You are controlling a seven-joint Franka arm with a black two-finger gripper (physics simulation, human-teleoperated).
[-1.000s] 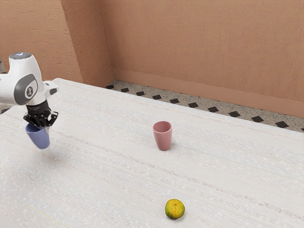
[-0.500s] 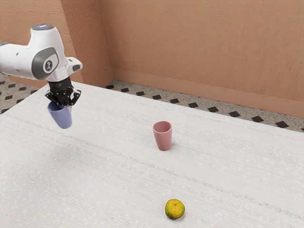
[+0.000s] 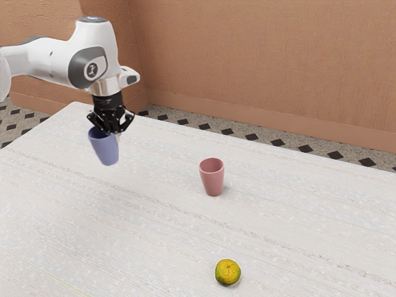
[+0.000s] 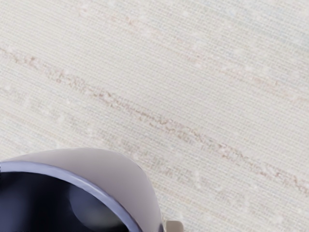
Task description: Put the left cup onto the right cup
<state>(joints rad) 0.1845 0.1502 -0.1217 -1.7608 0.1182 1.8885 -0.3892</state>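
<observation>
The white arm (image 3: 59, 60) comes in from the exterior view's left, wrist pointing straight down, well left of the pink cup (image 3: 211, 176). Its gripper (image 3: 110, 127) is clamped on the rim of the blue cup (image 3: 104, 147), which hangs slightly tilted, clear of the table (image 3: 309, 216). The pink cup stands upright, mouth up. A yellow-green fruit (image 3: 228, 271) lies nearer the camera than it. Since a second ago the arm has risen and carried the blue cup closer to the pink cup, which has not moved.

Home-like simulated room: terracotta plaster walls (image 3: 260, 49), diamond-patterned tile floor (image 3: 238, 128), pale wood-grain table (image 3: 154, 241).
</observation>
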